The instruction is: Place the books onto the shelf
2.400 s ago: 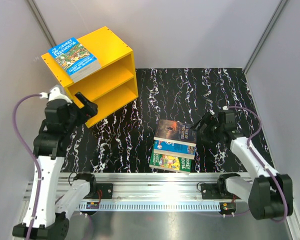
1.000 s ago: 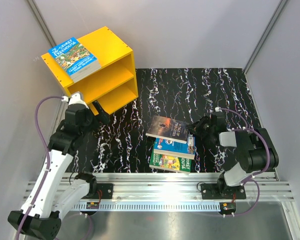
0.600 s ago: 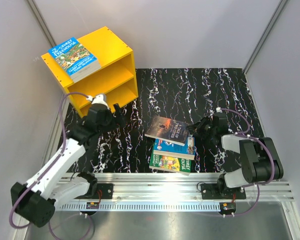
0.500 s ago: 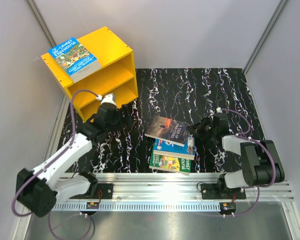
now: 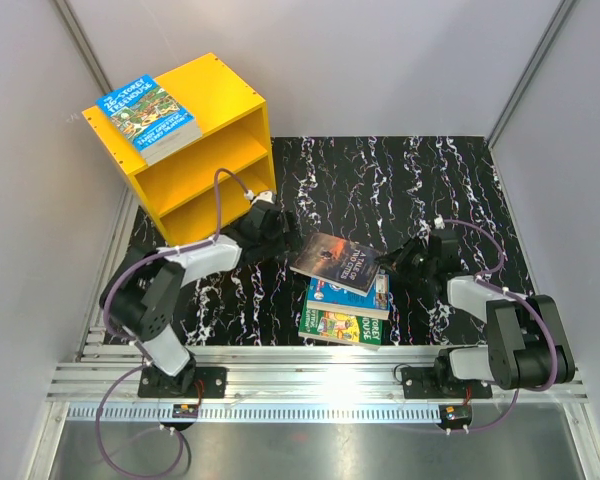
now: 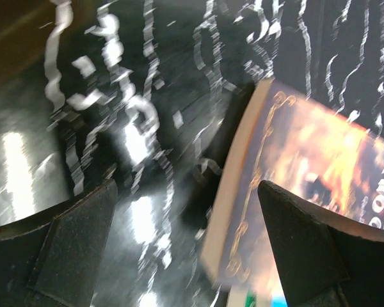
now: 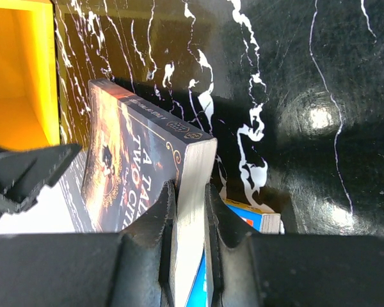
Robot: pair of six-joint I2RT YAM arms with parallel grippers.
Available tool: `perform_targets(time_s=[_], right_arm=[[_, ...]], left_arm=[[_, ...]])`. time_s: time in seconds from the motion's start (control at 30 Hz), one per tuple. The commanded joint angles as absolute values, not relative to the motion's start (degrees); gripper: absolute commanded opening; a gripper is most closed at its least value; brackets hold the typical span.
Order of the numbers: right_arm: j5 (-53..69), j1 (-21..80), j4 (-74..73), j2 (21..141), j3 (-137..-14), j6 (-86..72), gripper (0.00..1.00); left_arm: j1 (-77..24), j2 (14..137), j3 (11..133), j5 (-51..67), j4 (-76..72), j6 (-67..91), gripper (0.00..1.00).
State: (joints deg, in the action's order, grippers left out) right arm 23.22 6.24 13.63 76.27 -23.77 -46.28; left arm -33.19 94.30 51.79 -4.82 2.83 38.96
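Dark book (image 7: 129,157) clamped in R gripper (image 7: 189,192) (L gripper (image 6: 185,188) agape).

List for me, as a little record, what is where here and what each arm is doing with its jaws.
shelf: yellow shelf, back left
on its top: blue cartoon book, lying flat
stack, top to bottom: dark book, blue book, green book
dark book: lies skewed across the stack
right jaws: shut on the dark book's right edge
left jaws: wide open at the dark book's left edge, not gripping
books inside the shelf: none visible
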Motion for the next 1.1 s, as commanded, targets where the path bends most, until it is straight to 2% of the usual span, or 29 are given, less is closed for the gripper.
perform_targets(time_s=[0.0,0.2,0.57,0.77,0.9,0.97,1.07], right_arm=[[26.2,6.6,16.0,76.3,-23.4,-44.6,0.0],[27.7,6.7,19.7,78.5,-22.9,-45.2,0.0],[32.2,6.7,30.7,84.5,-21.0,-47.6,0.0],[34.5,6.6,36.4,88.8,-20.1,-49.3,0.21],[35.9,6.7,38.9,90.4,-19.2,-50.4,0.42],[36.6,6.6,40.2,91.1,-18.7,-50.8,0.49],[36.9,6.7,41.0,91.6,-18.3,-51.2,0.54]], left_arm=[[-33.9,97.7,57.8,-1.8,-6.1,39.8,0.95],[-35.9,104.9,63.2,-0.7,-6.0,40.1,0.95],[-38.8,110.8,63.3,1.9,-8.5,42.3,0.94],[-39.6,112.1,64.9,2.5,-7.9,42.3,0.94],[-39.8,112.8,65.2,2.5,-7.8,42.5,0.94],[-39.9,113.1,65.3,2.8,-8.1,42.7,0.94],[-40.1,113.6,65.4,3.2,-8.5,43.1,0.94]])
